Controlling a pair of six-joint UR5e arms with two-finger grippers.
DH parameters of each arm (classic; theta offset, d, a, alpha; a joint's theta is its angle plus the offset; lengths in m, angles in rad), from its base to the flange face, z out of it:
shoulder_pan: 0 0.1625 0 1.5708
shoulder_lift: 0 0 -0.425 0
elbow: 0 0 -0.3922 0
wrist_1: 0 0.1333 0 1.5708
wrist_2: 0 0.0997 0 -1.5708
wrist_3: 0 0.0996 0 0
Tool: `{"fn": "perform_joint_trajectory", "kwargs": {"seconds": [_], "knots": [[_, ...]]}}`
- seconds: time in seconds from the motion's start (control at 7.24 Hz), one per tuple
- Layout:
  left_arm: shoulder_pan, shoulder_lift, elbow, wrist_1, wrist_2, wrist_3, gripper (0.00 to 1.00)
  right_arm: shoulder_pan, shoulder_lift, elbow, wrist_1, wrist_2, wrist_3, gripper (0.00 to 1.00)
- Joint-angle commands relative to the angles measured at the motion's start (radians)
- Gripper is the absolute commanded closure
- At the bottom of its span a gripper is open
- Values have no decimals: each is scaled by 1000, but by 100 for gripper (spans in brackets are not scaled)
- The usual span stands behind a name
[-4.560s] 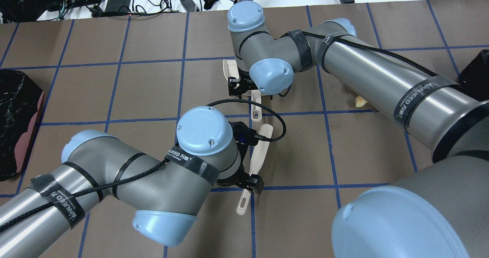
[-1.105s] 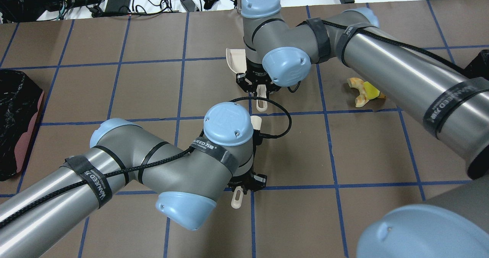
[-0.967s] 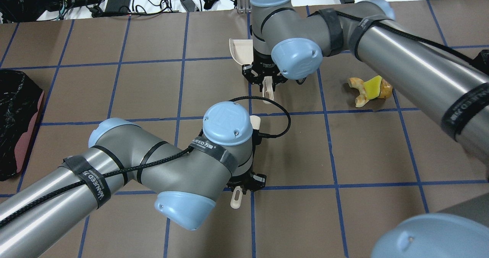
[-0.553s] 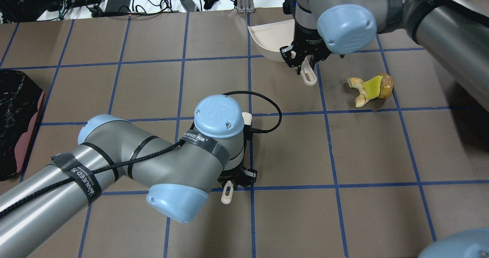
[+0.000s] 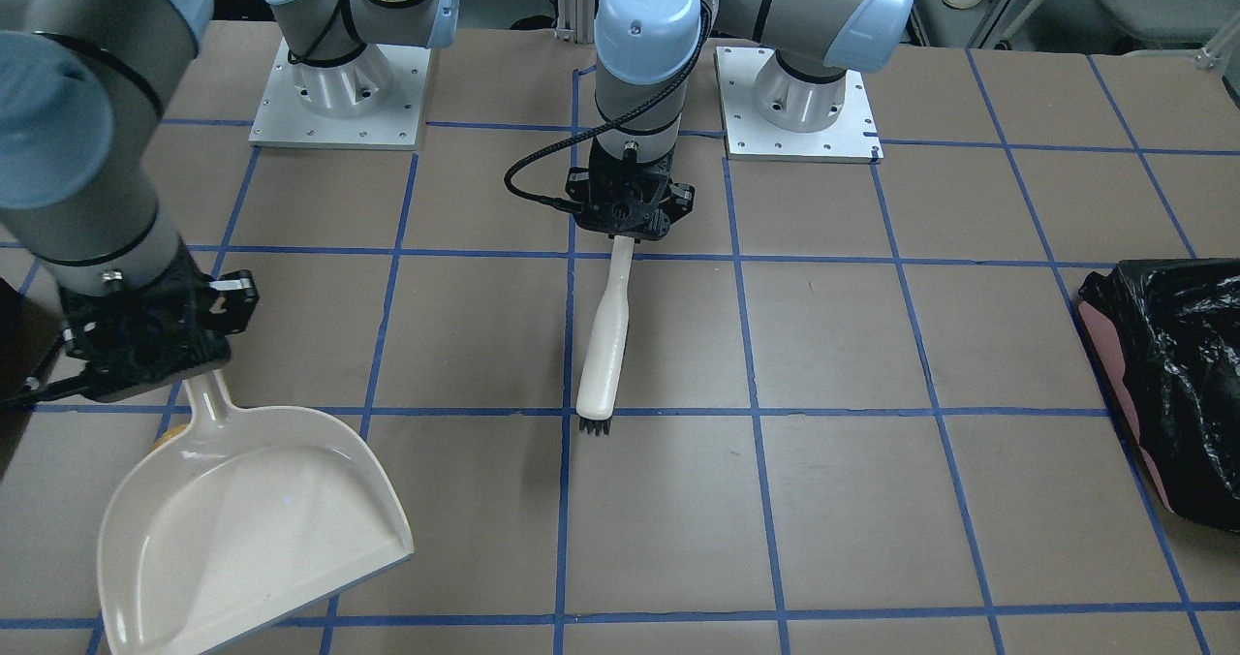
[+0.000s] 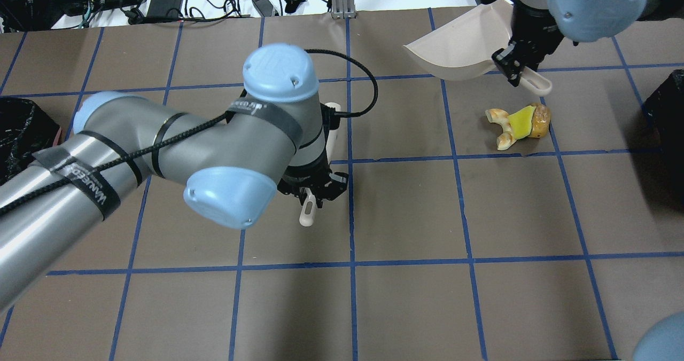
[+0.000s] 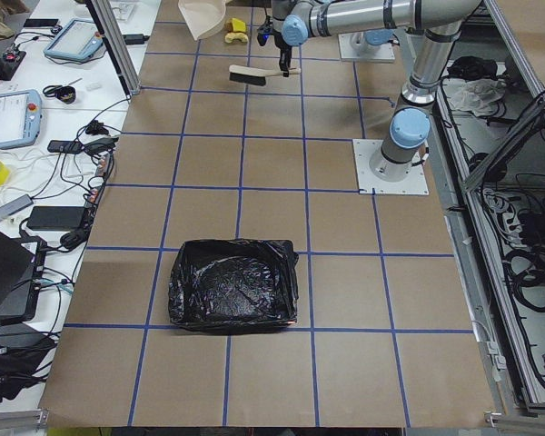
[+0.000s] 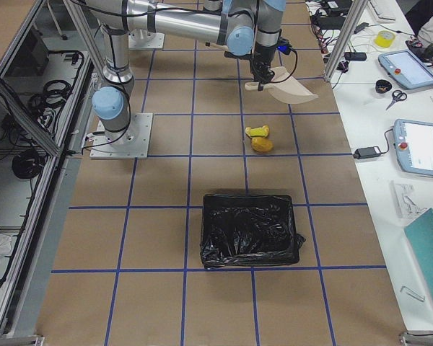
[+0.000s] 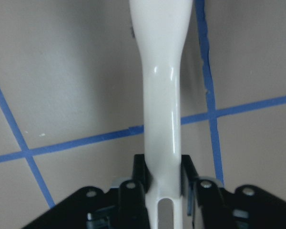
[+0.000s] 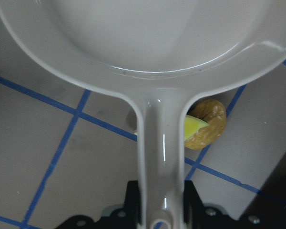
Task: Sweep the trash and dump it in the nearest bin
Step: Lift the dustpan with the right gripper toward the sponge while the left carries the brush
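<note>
**Brush and pan both in hand, the scraps untouched**

Far out to the left of the left jaws sits the pink bin with its black bag. It looks the farther of the two containers from the scraps, so I judge it plays no part here. The left jaws are clamped on the tail end of the brush. Its cream shaft runs straight out ahead of them, away from the robot, with the dark bristles pointing down. The brush seems to be carried level above the tabletop, probably so it can travel without dragging.

Further right, the right jaws grip the handle of the dustpan. The pan reaches out ahead of them, raised and tipped clear of the tabletop. The trash lies just beneath the right jaws, and well off to the right of the left jaws. Right of the right jaws, near the pile, stands the dark bin.

Much is masked:
- **Overhead:** the left arm covers the brush's middle, and only the head's far end shows past the wrist and the handle's end behind the jaws. The frame edge crops the bin to a corner.
- **Left wrist view:** the bristles are cut off.
- **Right wrist view:** the pan handle hides most of the pile, leaving the amber lump and a yellow wedge.
- **Front-facing view:** the dustpan hides all but an orange sliver of the trash.
</note>
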Motion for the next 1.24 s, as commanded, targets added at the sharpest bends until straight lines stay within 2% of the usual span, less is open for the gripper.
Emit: {"fn": "perform_joint_trajectory", "kwargs": {"seconds": [0.0,0.28,0.55,0.83,1.11], "knots": [[10,-99,150,-38,-13,-88,100,-143,-22,-4,-2,-9,-308,100],[7,-190,233,-28,-17,-118,100,-256,-31,-6,-17,-11,-557,100],[2,-242,238,66,-62,-101,100,-359,-25,-9,-21,-13,-737,100],[-12,-279,260,66,-66,-124,100,-439,-20,-2,-36,-35,-849,100],[-67,-364,375,57,-67,-222,100,-478,7,4,-48,-45,-996,100]]}}
